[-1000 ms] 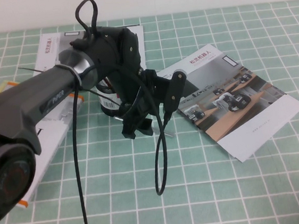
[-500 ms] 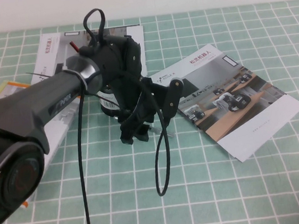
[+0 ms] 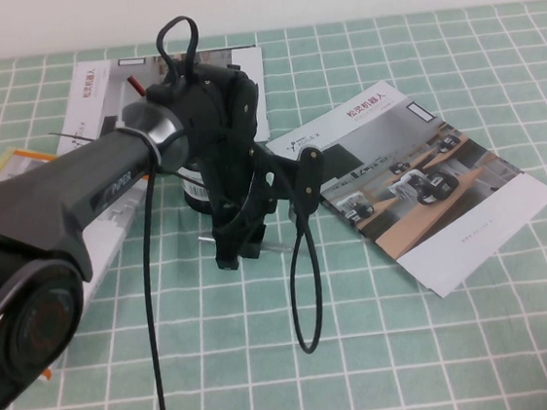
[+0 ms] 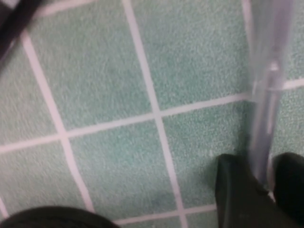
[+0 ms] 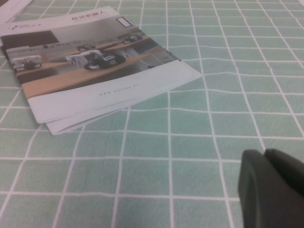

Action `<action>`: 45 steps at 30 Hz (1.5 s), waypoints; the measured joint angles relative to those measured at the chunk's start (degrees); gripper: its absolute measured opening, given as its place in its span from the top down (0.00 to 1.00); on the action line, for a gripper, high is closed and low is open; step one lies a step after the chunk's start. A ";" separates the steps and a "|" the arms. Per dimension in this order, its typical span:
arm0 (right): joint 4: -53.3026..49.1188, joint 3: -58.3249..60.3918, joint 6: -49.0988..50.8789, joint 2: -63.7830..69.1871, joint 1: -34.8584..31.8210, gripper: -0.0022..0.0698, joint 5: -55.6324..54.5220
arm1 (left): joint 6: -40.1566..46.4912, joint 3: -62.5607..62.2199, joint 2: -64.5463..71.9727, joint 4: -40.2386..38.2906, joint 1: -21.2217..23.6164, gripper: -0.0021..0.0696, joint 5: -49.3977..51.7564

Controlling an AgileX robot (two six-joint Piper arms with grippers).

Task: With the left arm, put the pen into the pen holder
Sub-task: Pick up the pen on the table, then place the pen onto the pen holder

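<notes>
left gripper (image 3: 236, 251): low over the green checked cloth (image 3: 445, 344), jaws closing on the pen (image 4: 266, 118)
pen: between the closing fingers, just in front of the pen holder (image 3: 194, 189)
right gripper (image 5: 273, 190): near the brochure (image 5: 95, 71), fingers together, holding nothing

The left arm (image 3: 86, 190) reaches in from the near left — its left claw (image 3: 235, 253) pointing down, low at the tabletop (image 3: 445, 344), fingers (image 4: 237, 194) partly open and closing. The right claw (image 5: 273, 187) hovers above the table, closed.

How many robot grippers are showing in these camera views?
2. The left gripper is at mid-table, closing on the pen; the right gripper, seen only by its wrist camera, hovers above the table near the brochure.
</notes>
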 joint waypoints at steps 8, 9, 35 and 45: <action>0.00 0.00 0.00 0.00 0.00 1.00 0.00 | -2.69 -0.24 0.19 0.33 0.00 0.80 1.58; 0.00 0.00 0.00 0.00 0.00 1.00 0.00 | -2.69 -0.24 0.19 0.41 -0.12 0.83 1.70; 0.00 0.00 0.00 0.00 0.00 1.00 0.00 | -20.69 2.56 -14.47 -7.08 -6.82 0.90 4.27; 0.00 0.00 0.00 0.00 0.00 1.00 0.00 | -23.15 34.57 -35.04 -19.23 -6.76 0.90 -38.70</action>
